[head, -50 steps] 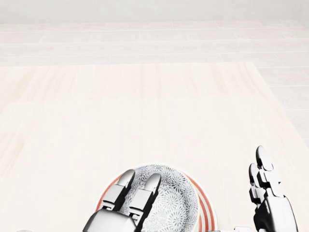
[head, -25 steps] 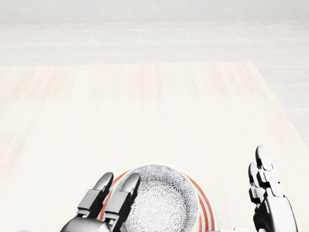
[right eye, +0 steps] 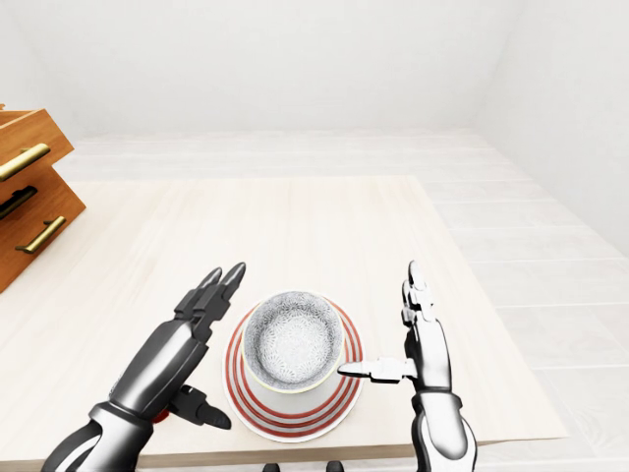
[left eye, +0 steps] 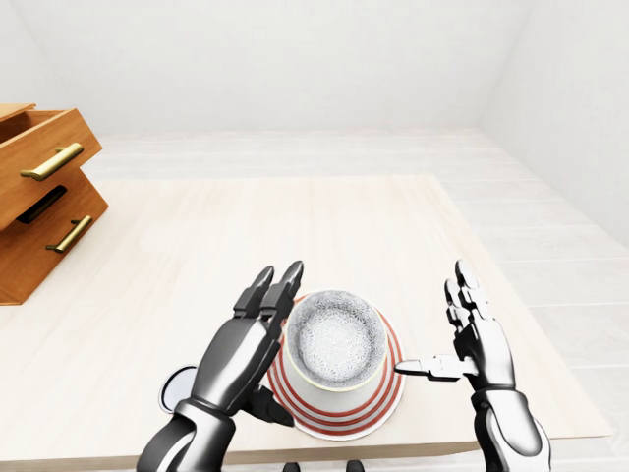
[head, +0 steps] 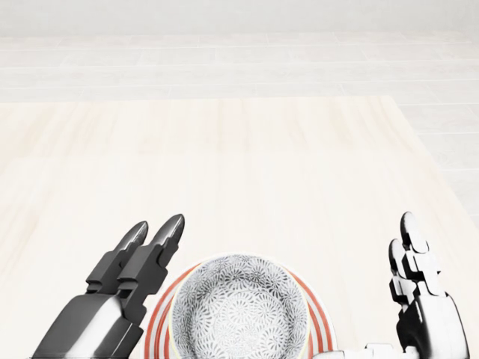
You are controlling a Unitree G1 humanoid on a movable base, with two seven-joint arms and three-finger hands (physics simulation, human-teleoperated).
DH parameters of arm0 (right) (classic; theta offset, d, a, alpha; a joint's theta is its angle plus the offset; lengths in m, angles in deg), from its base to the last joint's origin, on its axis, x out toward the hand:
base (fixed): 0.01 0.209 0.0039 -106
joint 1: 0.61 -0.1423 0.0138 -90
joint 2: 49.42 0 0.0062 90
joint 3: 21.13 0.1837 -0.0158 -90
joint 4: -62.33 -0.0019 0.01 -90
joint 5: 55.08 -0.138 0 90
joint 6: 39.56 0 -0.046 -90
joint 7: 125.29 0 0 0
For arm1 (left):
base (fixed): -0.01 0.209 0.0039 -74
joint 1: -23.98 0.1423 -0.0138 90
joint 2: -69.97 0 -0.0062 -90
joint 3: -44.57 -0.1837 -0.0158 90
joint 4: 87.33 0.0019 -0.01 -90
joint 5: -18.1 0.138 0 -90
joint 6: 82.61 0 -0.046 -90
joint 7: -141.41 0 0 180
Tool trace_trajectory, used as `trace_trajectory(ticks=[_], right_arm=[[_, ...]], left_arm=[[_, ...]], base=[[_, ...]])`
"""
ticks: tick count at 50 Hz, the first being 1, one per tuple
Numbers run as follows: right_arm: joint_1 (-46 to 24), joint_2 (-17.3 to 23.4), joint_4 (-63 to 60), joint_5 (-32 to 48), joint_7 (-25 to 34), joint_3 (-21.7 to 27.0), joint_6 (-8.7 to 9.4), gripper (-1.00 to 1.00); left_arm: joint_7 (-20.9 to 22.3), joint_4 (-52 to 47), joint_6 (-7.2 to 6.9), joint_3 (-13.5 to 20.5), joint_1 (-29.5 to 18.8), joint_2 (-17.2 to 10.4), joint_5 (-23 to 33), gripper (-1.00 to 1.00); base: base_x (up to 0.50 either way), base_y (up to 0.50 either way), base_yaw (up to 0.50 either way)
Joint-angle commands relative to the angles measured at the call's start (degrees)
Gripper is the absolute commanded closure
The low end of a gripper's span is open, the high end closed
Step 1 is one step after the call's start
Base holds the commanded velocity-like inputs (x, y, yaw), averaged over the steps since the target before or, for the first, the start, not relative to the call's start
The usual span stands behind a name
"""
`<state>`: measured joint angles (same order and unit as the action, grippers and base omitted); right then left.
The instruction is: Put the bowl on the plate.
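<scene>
A white bowl [left eye: 337, 339] with a grey flower pattern stands upright on the red-striped plate [left eye: 389, 389], near the bottom edge of the table. My left hand [left eye: 267, 329] is open at the bowl's left side, fingers stretched out and apart from the rim. On the plate's right, my right hand [left eye: 437, 324] is open too. Its fingers [left eye: 462, 290] point up, and its thumb reaches toward the plate's edge. Neither hand holds anything. In the head view the bowl [head: 239, 310] sits at the bottom between both hands.
A wooden drawer chest [left eye: 39, 197] with brass handles stands at the table's left side, its top drawer pulled out. A small white round thing [left eye: 177, 385] lies under my left forearm. The pale wooden table [left eye: 246, 226] ends just right of my right hand.
My left hand has drawn back to the left, off the bowl's rim, and now lies beside the plate with straight fingers. The bowl, plate and right hand have barely moved.
</scene>
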<state>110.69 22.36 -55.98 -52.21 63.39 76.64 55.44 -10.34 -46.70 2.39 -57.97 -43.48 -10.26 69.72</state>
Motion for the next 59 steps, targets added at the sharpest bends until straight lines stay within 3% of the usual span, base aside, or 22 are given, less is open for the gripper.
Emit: trace_trajectory(ticks=[1, 10, 21, 30, 38, 48, 52, 59], right_arm=[[-0.30, -0.11, -0.54, 0.56, 0.14, -0.01, 0.00, -1.00], [-0.80, 0.06, -0.79, 0.49, 0.29, -0.11, 0.00, -1.00], [-0.68, 0.01, -0.91, 0.46, 0.37, -0.13, 0.00, -1.00], [-0.68, 0.21, -2.42, 0.80, 0.69, -0.02, 0.00, -1.00], [0.27, 0.06, -4.29, 0.75, 1.36, 0.74, 0.00, -1.00], [1.30, -0.58, -7.20, 1.21, 2.61, 1.91, 0.00, -1.00], [1.66, -0.83, -7.98, 1.50, 3.19, 2.21, 0.00, -1.00], [2.07, -1.34, -10.88, 1.85, 4.36, 3.48, 0.00, -1.00]], left_arm=[[6.58, -4.38, 0.00, 5.53, -3.79, 3.20, -4.92, -1.00], [11.75, -8.56, 0.00, 10.00, -8.39, 3.97, -5.70, -1.00], [11.75, -10.62, 0.00, 16.31, -11.48, 4.13, -7.48, -1.00], [11.75, -10.63, 0.00, 23.89, -15.11, 5.20, -10.30, -1.00], [11.75, -10.45, 0.00, 28.50, -17.27, 2.98, -13.00, -1.00], [11.75, -9.19, 0.00, 30.52, -15.66, 2.79, -15.42, -1.00], [11.75, -9.25, 0.00, 32.88, -18.25, 1.20, -16.66, -1.00], [11.75, -7.31, 0.00, 34.61, -17.62, -0.38, -17.98, -1.00]], base=[[0.00, 0.00, 0.00], [0.00, 0.00, 0.00], [0.00, 0.00, 0.00], [0.00, 0.00, 0.00], [0.00, 0.00, 0.00], [0.00, 0.00, 0.00], [0.00, 0.00, 0.00], [0.00, 0.00, 0.00]])
